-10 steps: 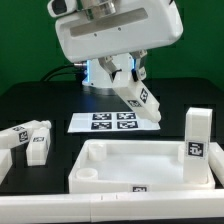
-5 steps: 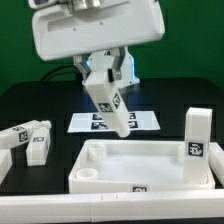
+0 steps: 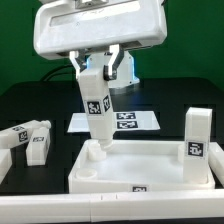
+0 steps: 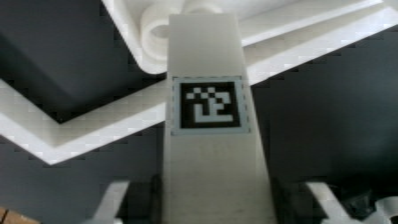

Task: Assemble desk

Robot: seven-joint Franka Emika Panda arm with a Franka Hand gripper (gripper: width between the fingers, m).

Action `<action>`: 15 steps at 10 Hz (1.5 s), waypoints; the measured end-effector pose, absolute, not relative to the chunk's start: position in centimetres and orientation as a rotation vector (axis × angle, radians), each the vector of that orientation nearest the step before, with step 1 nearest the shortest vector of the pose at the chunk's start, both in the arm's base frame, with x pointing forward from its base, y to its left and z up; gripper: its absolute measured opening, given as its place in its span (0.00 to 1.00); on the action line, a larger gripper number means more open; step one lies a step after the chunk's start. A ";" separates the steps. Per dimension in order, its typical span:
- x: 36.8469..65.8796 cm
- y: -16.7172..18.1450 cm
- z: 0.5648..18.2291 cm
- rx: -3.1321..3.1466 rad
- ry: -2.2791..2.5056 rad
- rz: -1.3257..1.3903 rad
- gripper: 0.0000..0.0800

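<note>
My gripper (image 3: 100,72) is shut on a white square-section desk leg (image 3: 97,110) with a black-and-white tag and holds it tilted. The leg's lower end is at the corner of the rimmed white desk top (image 3: 130,181) on the exterior view's left; I cannot tell whether it touches. In the wrist view the leg (image 4: 217,60) runs out from between my fingers (image 4: 118,200) over the desk top's corner rim (image 4: 107,128). Another leg (image 3: 196,135) stands upright on the desk top at the exterior view's right.
Loose white legs (image 3: 30,140) lie on the black table at the exterior view's left. The marker board (image 3: 140,121) lies flat behind the desk top, partly hidden by the held leg.
The gripper has moved toward the exterior view's left with the leg. The leg has swung to a smaller tilt and come to the desk top's corner.
</note>
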State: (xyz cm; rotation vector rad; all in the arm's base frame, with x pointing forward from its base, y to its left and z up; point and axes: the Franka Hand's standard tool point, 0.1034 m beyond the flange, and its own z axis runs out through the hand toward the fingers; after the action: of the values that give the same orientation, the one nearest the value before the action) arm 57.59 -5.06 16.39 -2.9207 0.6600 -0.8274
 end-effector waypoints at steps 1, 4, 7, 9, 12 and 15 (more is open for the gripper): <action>58.0 -5.6 16.5 -2.933 0.618 -0.963 0.36; 58.4 -5.7 14.9 -2.953 0.600 -0.999 0.36; 58.6 -7.4 14.7 -2.954 0.643 -0.999 0.36; 58.5 -7.7 14.5 -2.957 0.652 -0.994 0.36; 58.4 -7.2 13.7 -2.967 0.638 -0.978 0.36; 58.4 -6.7 13.0 -2.975 0.621 -0.979 0.36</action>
State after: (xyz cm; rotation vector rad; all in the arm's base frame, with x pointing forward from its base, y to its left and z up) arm 58.44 -6.67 13.00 -2.9749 0.6211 -0.9787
